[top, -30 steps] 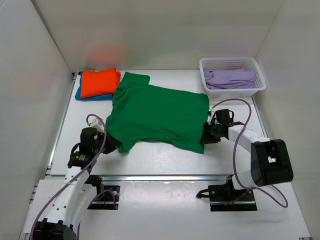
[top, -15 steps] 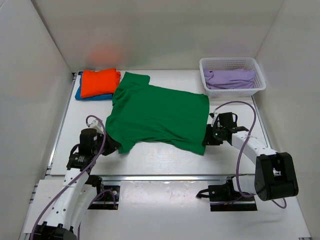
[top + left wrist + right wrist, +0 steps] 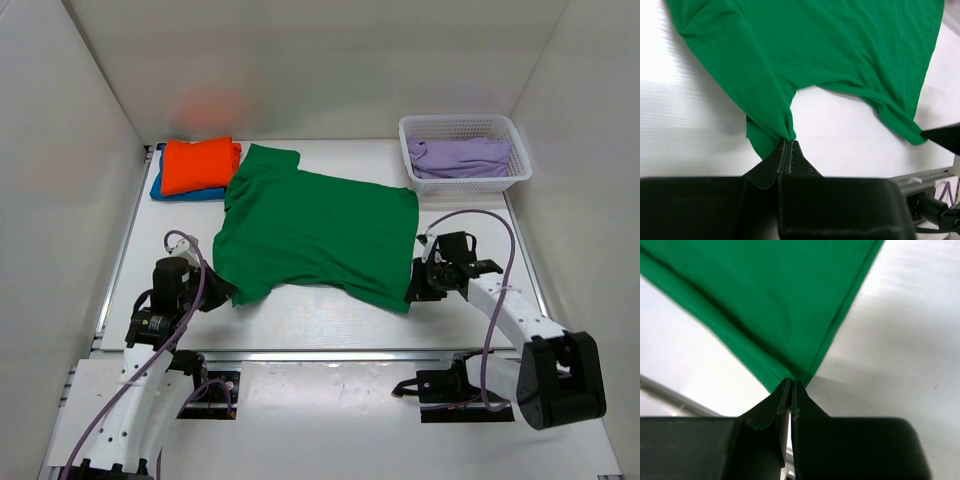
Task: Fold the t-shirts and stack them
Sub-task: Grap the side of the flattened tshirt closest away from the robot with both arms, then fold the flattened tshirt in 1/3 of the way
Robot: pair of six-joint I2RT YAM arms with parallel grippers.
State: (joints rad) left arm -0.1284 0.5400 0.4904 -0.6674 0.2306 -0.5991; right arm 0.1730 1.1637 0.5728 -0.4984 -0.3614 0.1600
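Green t-shirt (image 3: pixel 320 225): top view, spread flat on the table (image 3: pixel 300 318) between left gripper (image 3: pixel 222 292) at its near sleeve and right gripper (image 3: pixel 413 285) at its near hem corner; left wrist view, jaws pressed together on sleeve cloth; right wrist view, jaws pinching the hem corner.

White basket (image 3: pixel 466 184) at the table's (image 3: pixel 330 315) far right — lilac cloth (image 3: pixel 458 157) inside.
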